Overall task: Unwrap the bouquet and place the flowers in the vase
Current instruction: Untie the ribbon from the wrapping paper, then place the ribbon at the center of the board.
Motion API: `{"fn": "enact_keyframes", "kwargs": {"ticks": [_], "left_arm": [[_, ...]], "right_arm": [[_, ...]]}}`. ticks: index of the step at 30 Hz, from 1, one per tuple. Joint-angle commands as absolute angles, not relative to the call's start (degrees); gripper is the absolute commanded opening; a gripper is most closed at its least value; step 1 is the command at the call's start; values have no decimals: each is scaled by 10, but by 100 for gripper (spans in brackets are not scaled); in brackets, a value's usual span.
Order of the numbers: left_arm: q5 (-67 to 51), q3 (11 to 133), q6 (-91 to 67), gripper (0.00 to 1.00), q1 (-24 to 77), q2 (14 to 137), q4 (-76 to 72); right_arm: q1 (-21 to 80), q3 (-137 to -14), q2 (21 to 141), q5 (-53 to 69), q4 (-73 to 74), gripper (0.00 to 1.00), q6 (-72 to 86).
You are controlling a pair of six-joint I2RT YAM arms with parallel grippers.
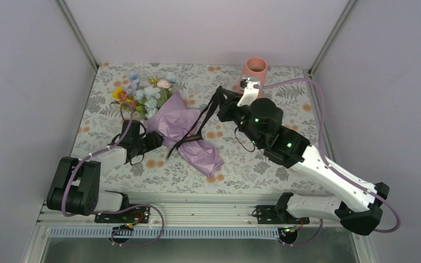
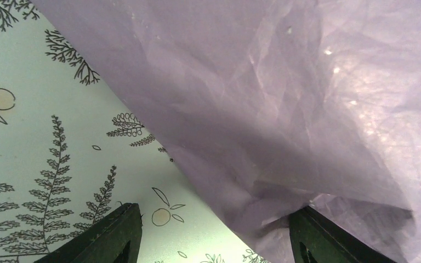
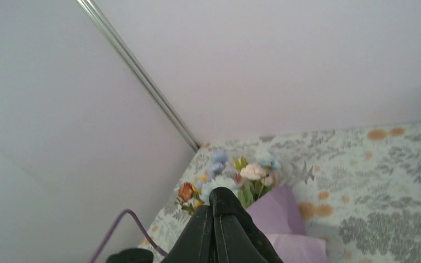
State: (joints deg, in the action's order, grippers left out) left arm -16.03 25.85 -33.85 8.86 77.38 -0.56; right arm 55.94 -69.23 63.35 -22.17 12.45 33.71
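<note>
The bouquet lies on its side on the tablecloth, with the flowers toward the far left corner. Its lilac paper runs down toward the near middle. A dark ribbon stretches from the wrap up to my right gripper, which is shut on it above the table. In the right wrist view the shut fingers hide part of the flowers. My left gripper is open at the wrap's left edge. Its view shows the paper sagging between the jaws, over the right finger. The salmon-pink vase stands at the far right, behind the right wrist.
Pale enclosure walls with metal corner posts close in the table on three sides. The printed tablecloth covers the table. Purple cables loop off both arms. A metal rail carries the arm bases at the near edge.
</note>
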Motion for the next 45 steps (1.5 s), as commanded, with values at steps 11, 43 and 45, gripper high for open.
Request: {"fn": "enact_keyframes", "kwargs": {"ticks": [11, 43, 45], "left_arm": [[-142, 281, -326, 68, 89, 733, 51], [-226, 367, -265, 82, 125, 523, 177], [-224, 374, -261, 82, 127, 523, 184]], "right_arm": [[557, -942, 656, -361, 251, 4, 195], [363, -1245, 802, -579, 114, 3, -289], [324, -1260, 824, -576, 131, 3, -296]]}}
